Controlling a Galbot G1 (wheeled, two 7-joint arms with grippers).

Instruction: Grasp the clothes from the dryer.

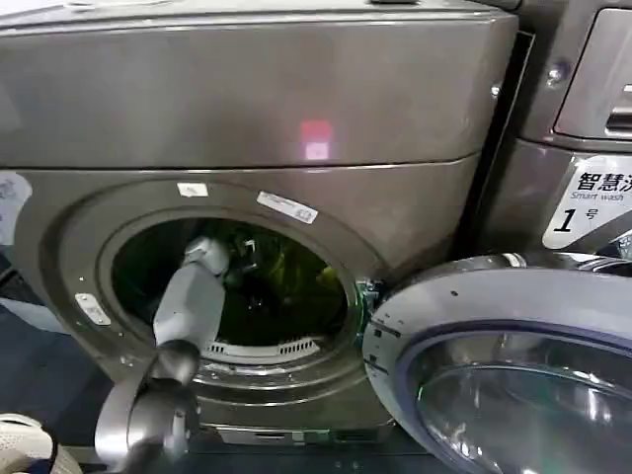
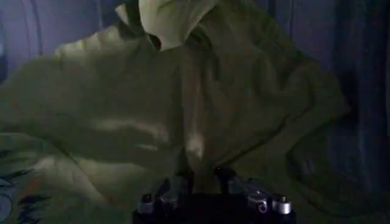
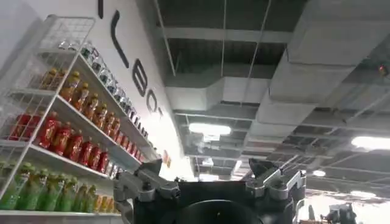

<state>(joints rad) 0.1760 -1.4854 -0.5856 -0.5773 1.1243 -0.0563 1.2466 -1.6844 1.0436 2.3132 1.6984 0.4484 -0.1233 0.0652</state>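
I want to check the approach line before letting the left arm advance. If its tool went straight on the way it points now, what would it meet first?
Most likely the clothes: the yellow-green fabric lies directly ahead of the left tool inside the dryer drum. It looks very close, though the remaining gap is hard to judge.

Shop-laundry (drink shelves [image 3: 67, 131], dryer [image 1: 247, 118]).

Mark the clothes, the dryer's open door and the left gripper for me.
clothes [image 2: 201, 103]: left wrist view, middle of the yellow-green fabric.
door [image 1: 474, 296]: head view, grey rim of the swung-open door.
left gripper [image 2: 201, 176]: left wrist view, between its fingertips against the fabric.
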